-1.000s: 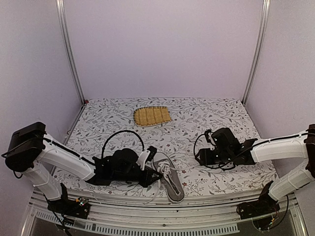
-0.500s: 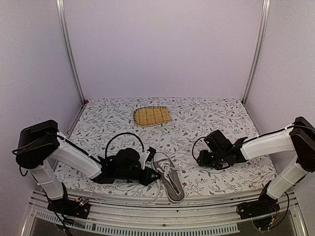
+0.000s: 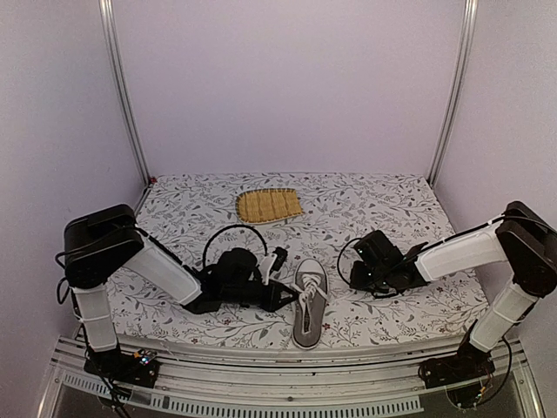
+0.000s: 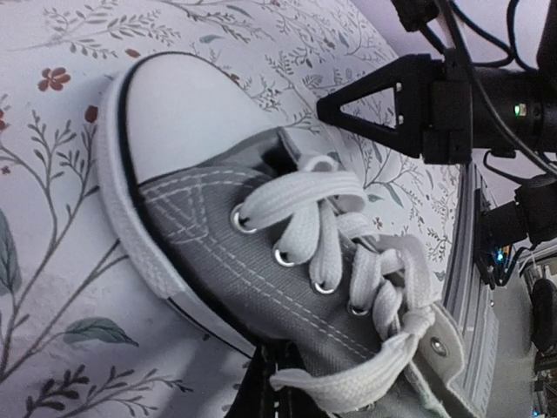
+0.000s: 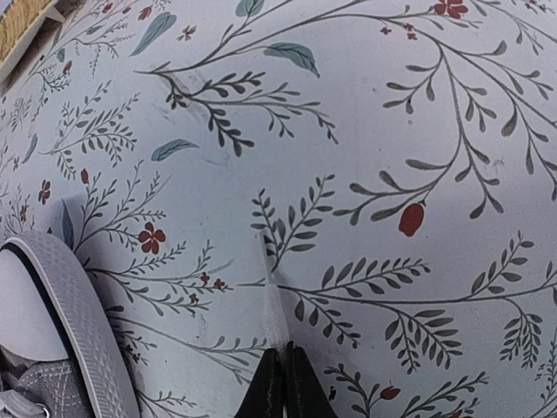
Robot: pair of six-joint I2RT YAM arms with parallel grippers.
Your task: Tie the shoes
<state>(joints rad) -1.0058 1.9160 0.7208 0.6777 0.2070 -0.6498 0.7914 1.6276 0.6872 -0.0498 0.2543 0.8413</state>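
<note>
The grey sneaker [image 3: 308, 305] with white laces lies near the table's front edge, toe pointing away. In the left wrist view the shoe [image 4: 218, 244] fills the frame, its laces crossed and knotted near the top eyelets. My left gripper [image 3: 285, 299] is against the shoe's left side. Its jaws [image 4: 277, 373] are shut, with a white lace strand [image 4: 348, 370] coming out of their tips. My right gripper [image 3: 359, 279] is low over the table to the shoe's right. It [image 5: 283, 361] is shut.
A yellow woven mat [image 3: 269, 205] lies at the back middle of the floral tablecloth [image 3: 392, 209]. Metal frame posts [image 3: 122, 87] stand at both back corners. The table's front rail [image 3: 261, 370] runs just behind the shoe's heel.
The right gripper has shut and slid slightly left. The left gripper moved right and back, and the shoe swung with it, so its toe now points away.
</note>
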